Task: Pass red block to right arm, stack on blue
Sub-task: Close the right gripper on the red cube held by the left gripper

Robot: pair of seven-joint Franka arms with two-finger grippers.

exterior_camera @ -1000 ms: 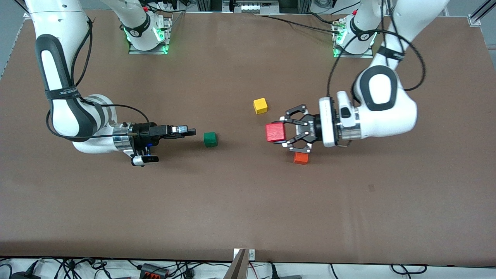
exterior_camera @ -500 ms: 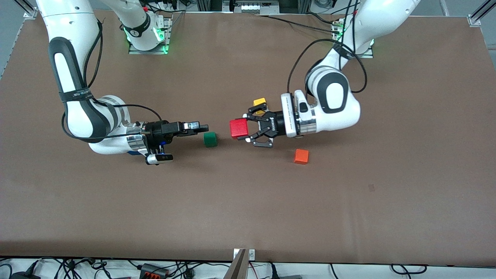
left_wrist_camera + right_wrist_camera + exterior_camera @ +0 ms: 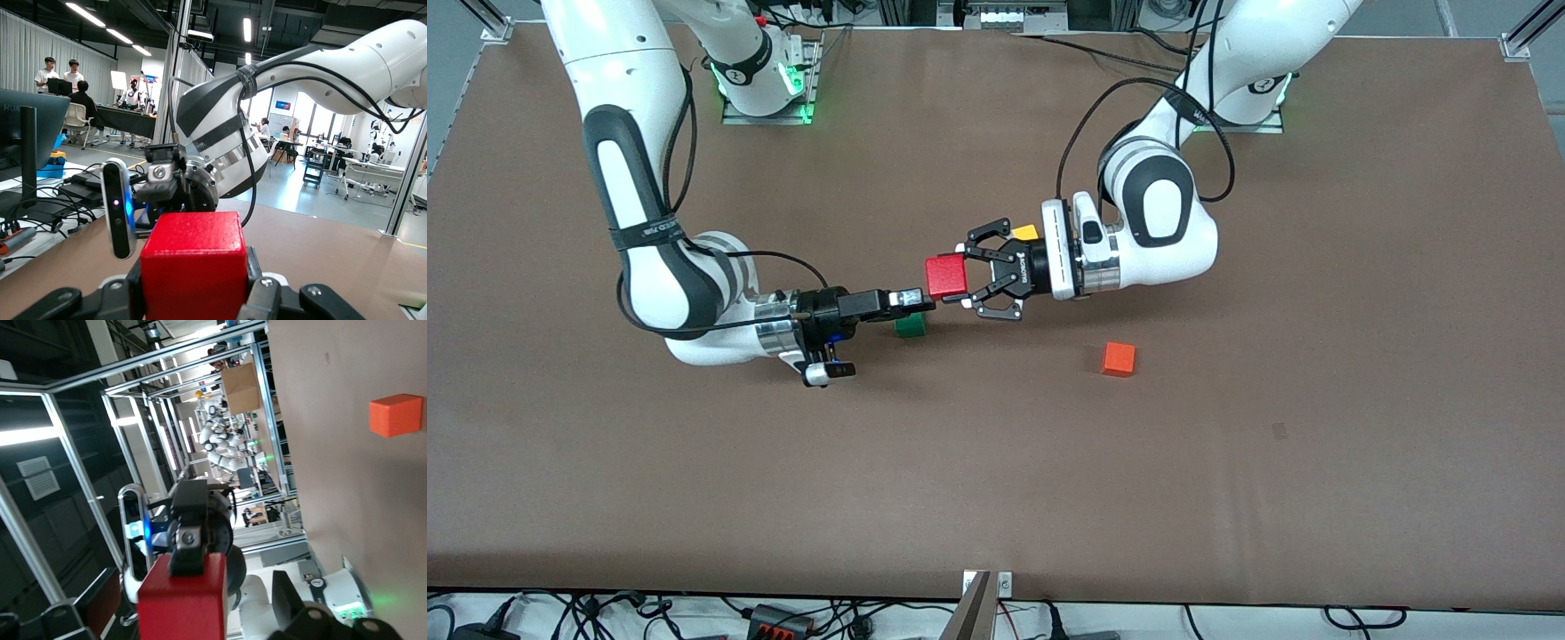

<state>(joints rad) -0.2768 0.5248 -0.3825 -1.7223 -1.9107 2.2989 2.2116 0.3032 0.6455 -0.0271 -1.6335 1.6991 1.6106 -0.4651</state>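
Observation:
My left gripper [image 3: 959,277], the black linkage claw, is shut on the red block [image 3: 945,276] and holds it above the table, beside the green cube. In the left wrist view the red block [image 3: 193,267] fills the space between the jaws. My right gripper [image 3: 921,300] has slim black fingers and is turned on its side. It is open, with its tips at the block's edge. In the right wrist view the red block [image 3: 183,600] sits between its fingers, with a gap to the one finger [image 3: 283,590] that shows clearly. The blue cube is hidden.
A green cube [image 3: 910,325] lies on the table partly under the right gripper. A yellow cube [image 3: 1025,232] shows behind the left gripper's hand. An orange cube [image 3: 1118,358] lies nearer the front camera toward the left arm's end and also shows in the right wrist view [image 3: 395,415].
The left gripper carried the red block toward the right arm's end of the table. The right gripper moved toward it, and the two now meet over the green cube.

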